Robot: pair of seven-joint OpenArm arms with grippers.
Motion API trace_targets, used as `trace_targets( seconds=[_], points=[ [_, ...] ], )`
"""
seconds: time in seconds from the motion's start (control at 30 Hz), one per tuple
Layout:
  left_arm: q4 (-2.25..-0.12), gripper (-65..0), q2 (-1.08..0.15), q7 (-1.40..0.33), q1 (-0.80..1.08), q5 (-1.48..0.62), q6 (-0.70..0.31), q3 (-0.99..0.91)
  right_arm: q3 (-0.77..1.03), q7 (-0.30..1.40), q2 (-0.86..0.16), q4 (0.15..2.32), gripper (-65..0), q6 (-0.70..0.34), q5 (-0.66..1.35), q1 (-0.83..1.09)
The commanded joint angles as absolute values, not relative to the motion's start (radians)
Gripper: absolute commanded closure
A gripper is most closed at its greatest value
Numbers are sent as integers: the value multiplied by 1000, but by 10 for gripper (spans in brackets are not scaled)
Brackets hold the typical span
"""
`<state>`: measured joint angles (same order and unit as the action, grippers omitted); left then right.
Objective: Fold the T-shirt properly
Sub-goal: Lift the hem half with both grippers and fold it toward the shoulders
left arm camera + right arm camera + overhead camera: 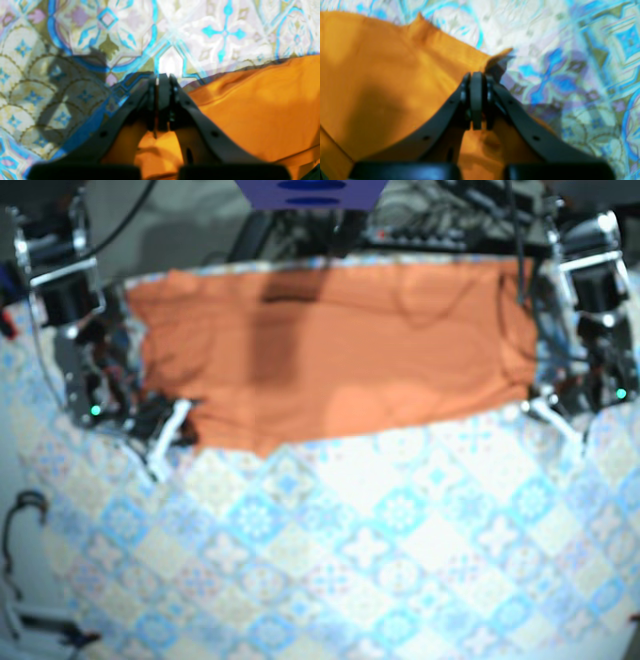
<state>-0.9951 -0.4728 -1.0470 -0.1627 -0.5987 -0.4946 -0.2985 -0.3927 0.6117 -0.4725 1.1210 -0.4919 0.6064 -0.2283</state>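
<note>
T-shirt (330,360): thin orange knit, soft and light, no stiffness. It'll drape, sag and wrinkle if lifted from one pt only. Best hold is probably hems/corners, both sides at once, kept taut. Patterned tablecloth (380,560) underneath may drag on it.

Look: plain orange, no print seen. Lies as a wide flat band w/ soft creases and a slightly ragged near edge. Sleeves/collar can't be made out; base view is blurry.

Left gripper (161,77): jaws pressed together, orange cloth bunched behind the tips and running off to its right, looks pinched. Right gripper (477,75): jaws also closed, shirt spreads to its left, and a small flap (498,58) sticks up just past the tips, so likely pinching the edge. Shirt spans between the two grippers.
</note>
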Motion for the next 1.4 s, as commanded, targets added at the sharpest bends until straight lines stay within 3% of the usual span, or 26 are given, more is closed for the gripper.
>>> trace_targets(
  seconds=[0.0,0.57,1.37],
  points=[
    [-1010,0,-496,-1044,-168,-602,-498,-305,-384,588,-501,1152,-2,-495,622,-246],
    [-1109,0,-570,-1043,-53,-602,-538,-303,-278,588,-533,1267,-2,-499,622,-101],
    [-1110,0,-575,-1038,-1,-604,-541,-303,-174,611,-567,1391,-2,-499,622,74]
  ],
)
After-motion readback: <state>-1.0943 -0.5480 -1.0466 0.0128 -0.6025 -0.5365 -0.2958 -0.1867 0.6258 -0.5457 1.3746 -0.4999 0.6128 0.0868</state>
